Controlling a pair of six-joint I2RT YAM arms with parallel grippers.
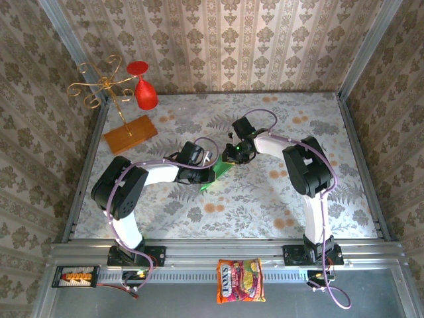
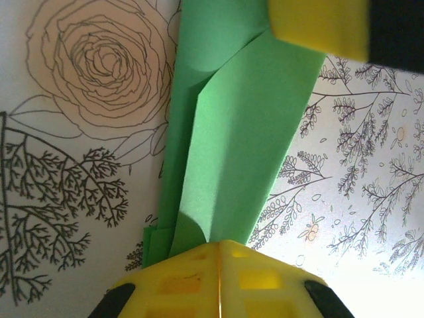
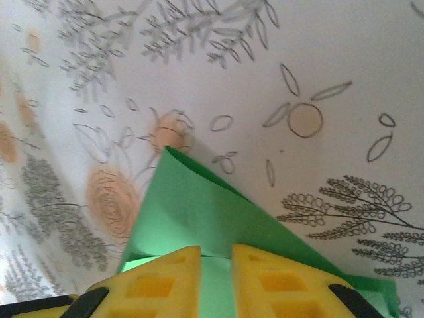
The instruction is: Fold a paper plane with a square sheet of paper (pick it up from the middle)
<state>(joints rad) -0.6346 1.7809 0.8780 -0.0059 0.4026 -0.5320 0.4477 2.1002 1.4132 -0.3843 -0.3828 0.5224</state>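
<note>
left gripper (image 2: 218,250) is closed tight on the near end of the paper plane (image 2: 238,146), a long green fold lying in the middle of the table (image 1: 298,199). right gripper (image 3: 216,255) keeps a narrow gap, tips down on the green. the right wrist view shows the pointed tip, the left wrist view the long creased flap.

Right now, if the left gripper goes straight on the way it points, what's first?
Past the green paper at its tips, the table top, probably; depth is unclear.
</note>
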